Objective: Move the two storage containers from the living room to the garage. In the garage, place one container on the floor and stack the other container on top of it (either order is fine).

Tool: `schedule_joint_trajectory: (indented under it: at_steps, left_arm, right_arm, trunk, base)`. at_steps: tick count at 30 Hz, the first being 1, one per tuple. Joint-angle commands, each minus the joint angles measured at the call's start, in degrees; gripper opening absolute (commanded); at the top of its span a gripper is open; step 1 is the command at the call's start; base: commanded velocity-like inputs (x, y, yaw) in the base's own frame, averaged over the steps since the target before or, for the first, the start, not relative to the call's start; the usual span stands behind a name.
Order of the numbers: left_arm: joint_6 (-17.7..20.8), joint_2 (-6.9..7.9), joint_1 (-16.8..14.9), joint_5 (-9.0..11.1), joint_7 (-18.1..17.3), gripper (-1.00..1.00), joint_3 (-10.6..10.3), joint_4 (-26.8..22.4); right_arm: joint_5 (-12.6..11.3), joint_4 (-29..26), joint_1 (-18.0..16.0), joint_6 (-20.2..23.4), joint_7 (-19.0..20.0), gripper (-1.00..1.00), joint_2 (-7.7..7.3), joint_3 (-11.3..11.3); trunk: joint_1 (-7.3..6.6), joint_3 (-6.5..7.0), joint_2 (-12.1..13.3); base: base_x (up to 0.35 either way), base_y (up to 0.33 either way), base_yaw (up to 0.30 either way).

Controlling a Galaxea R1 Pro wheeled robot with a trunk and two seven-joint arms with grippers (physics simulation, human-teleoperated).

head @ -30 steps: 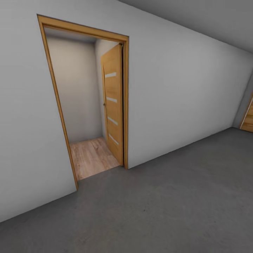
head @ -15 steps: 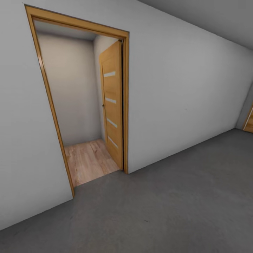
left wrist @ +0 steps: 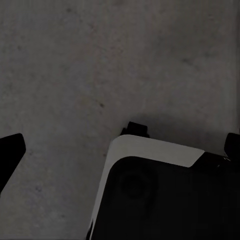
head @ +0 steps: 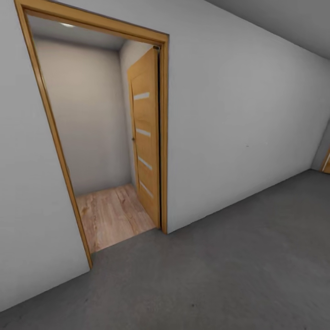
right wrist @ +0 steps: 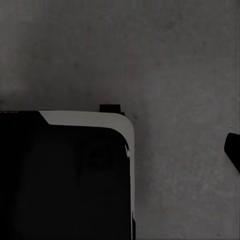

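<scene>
Here, the head view looks from the garage at an open doorway (head: 96,137) in the left half of the frame, cut into a grey-white wall (head: 238,119). The wooden door (head: 145,137) with pale stripes is swung inward, standing along the doorway's right side. Past the threshold, pale wood-plank flooring (head: 114,211). Dark mottled concrete floor (head: 220,270) fills the lower frame. A sliver of a second wooden door (head: 326,161) sits at the far right edge.

No orange-red storage container in any view; where they are cannot be told from here.

Key relation, as a judgement: the way to the living room lies through that doorway, ahead and left of frame centre. Neither arm is nearer anything graspable; this is a base move, not a reach.

Wrist views add what the head view lacks: both look straight down onto the concrete. The left wrist view shows a dark, pale-edged body of the robot (left wrist: 165,195) at lower right and a black fingertip (left wrist: 9,150) at the left edge; the right wrist view shows the same sort of body (right wrist: 65,175) at lower left and a black tip (right wrist: 234,150) at the right edge. Nothing lies between fingers. Whether either gripper is spread or closed cannot be told.
</scene>
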Motion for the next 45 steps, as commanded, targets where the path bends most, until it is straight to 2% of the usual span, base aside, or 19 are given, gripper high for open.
schedule_joint_trajectory:
  at_steps: [1,10,22,45]
  left_arm:
    - [-0.18,0.0,-0.04,0.52,0.17,1.0,-0.49,0.04]
    - [-0.17,-0.01,-0.04,0.48,0.17,1.0,-0.49,0.04]
    - [-0.09,-0.06,-0.04,0.42,0.17,1.0,-0.49,0.04]
    - [-0.08,-0.06,-0.04,0.38,0.17,1.0,-0.49,0.04]
  right_arm:
    - [-0.38,0.16,-0.05,-0.28,-0.01,1.0,0.02,0.48]
    - [-0.38,0.16,-0.03,-0.3,-0.01,1.0,0.07,0.48]
    - [-0.38,0.16,-0.06,-0.31,0.07,1.0,-0.13,0.48]
    - [-0.56,0.18,-0.03,-0.41,0.13,1.0,-0.19,0.44]
  trunk:
    - [0.04,-0.07,-0.04]
    - [0.04,-0.07,-0.04]
    - [0.04,-0.07,-0.04]
    - [0.04,-0.07,-0.04]
  base:
    - [0.323,0.0,0.038]
    - [0.323,-0.045,0.209]
    - [0.31,-0.171,0.255]
    - [0.298,-0.201,0.02]
